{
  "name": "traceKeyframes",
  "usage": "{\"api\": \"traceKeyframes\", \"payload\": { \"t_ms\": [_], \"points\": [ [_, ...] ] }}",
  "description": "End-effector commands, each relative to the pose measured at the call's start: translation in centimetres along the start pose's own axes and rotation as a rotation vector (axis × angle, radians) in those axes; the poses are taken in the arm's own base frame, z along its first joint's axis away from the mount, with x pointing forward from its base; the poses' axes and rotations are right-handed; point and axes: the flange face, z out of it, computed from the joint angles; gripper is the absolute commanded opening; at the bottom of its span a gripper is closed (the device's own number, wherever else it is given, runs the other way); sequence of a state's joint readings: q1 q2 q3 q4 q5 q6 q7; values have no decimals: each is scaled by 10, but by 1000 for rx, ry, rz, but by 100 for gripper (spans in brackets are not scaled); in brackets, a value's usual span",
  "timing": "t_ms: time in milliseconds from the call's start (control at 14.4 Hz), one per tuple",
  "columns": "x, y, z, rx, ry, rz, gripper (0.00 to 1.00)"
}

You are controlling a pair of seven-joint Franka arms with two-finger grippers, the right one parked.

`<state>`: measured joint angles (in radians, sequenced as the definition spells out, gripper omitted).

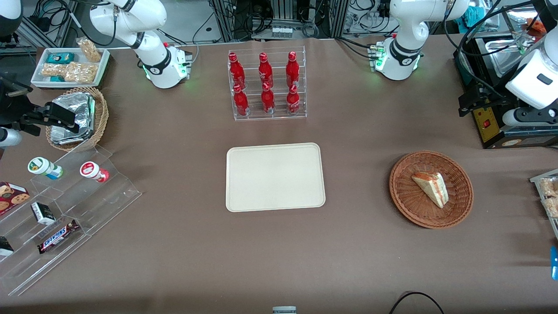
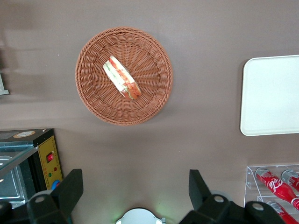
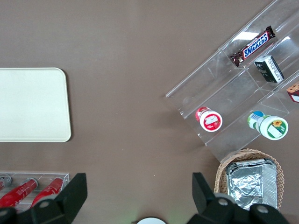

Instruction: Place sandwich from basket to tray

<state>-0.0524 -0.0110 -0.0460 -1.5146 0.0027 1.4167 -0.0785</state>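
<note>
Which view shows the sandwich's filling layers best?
The left wrist view: the sandwich lies in the basket with its red and green layers facing the camera, the open gripper high above. The front view shows it smaller; the right wrist view misses it.

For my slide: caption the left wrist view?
Open gripper hovering above the sandwich in its basket, tray bare.

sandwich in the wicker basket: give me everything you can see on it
The sandwich is a small triangular wedge of pale bread with red-orange and green filling layers showing along its cut face. It lies on its side in the basket, roughly centred on the woven bottom; nothing else touches it. The tray is bare, so it has not been moved. The hand is open and well above the table, clear of the basket.
</note>
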Motion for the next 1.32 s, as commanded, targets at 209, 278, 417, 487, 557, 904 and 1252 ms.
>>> {"api": "traceKeyframes", "payload": {
  "t_ms": [209, 278, 417, 487, 557, 904, 1252],
  "points": [
    [-1, 1, -4, 12, 8, 13, 100],
    [-1, 1, -4, 12, 8, 12, 100],
    [-1, 1, -4, 12, 8, 12, 100],
    [-1, 1, -4, 12, 8, 12, 100],
    [-1, 1, -4, 12, 8, 12, 100],
    [1, 0, 0, 12, 2, 10, 100],
    [8, -1, 19, 16, -4, 8, 100]
  ]
}}
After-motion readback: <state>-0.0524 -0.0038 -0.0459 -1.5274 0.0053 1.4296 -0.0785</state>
